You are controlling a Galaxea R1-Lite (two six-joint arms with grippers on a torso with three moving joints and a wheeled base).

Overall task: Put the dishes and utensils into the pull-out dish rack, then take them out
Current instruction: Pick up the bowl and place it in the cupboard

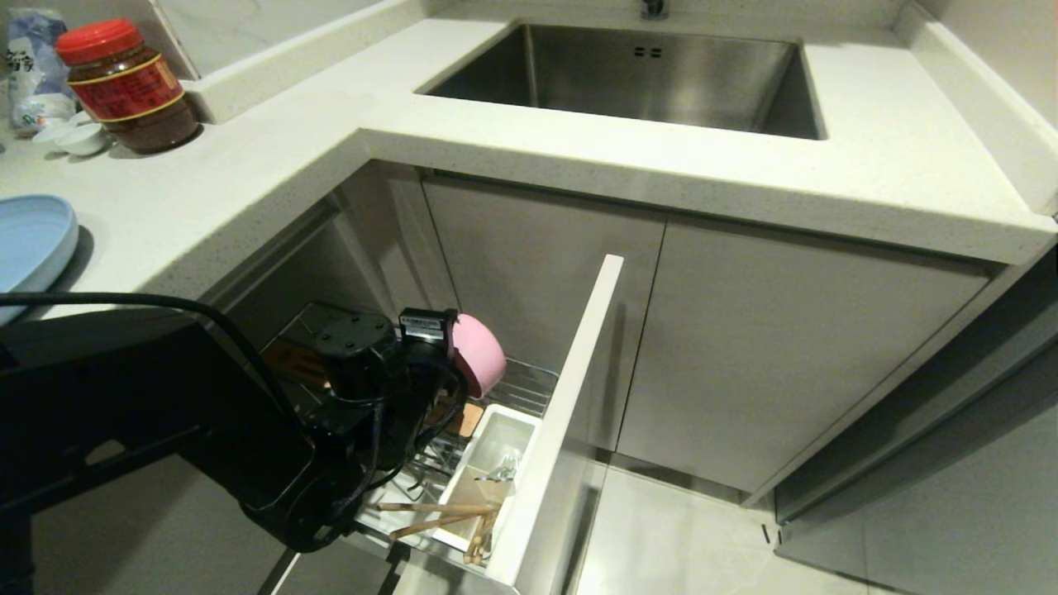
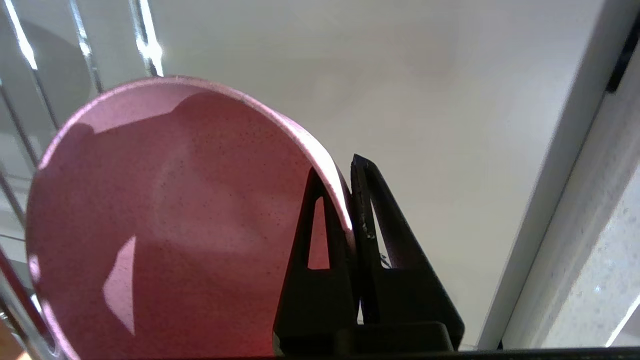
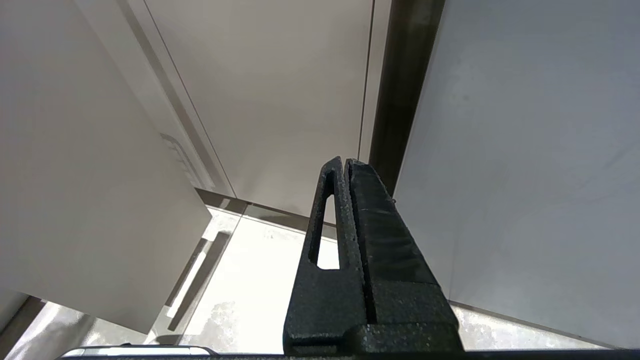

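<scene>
My left gripper [image 1: 453, 351] [image 2: 337, 170] is shut on the rim of the pink bowl [image 1: 481, 354] [image 2: 165, 225]. It holds the bowl tilted on edge just above the pull-out dish rack [image 1: 529, 384]. One finger is inside the bowl and the other outside. The light-blue plate [image 1: 33, 240] lies on the counter at the far left. The chopsticks [image 1: 438, 516] lean across the rack's near end. The silver fork [image 1: 502, 471] stands in the white utensil bin [image 1: 496, 430]. In the right wrist view my right gripper [image 3: 345, 161] is shut and empty, hanging by the cabinet fronts, and it is outside the head view.
The rack's white panel front [image 1: 570, 397] juts out from the cabinets towards me. The steel sink [image 1: 628, 74] sits in the counter behind it. A red-lidded jar [image 1: 124, 87] and small white saucers [image 1: 78, 136] stand at the back left. Pale floor tiles [image 1: 686, 537] lie to the right.
</scene>
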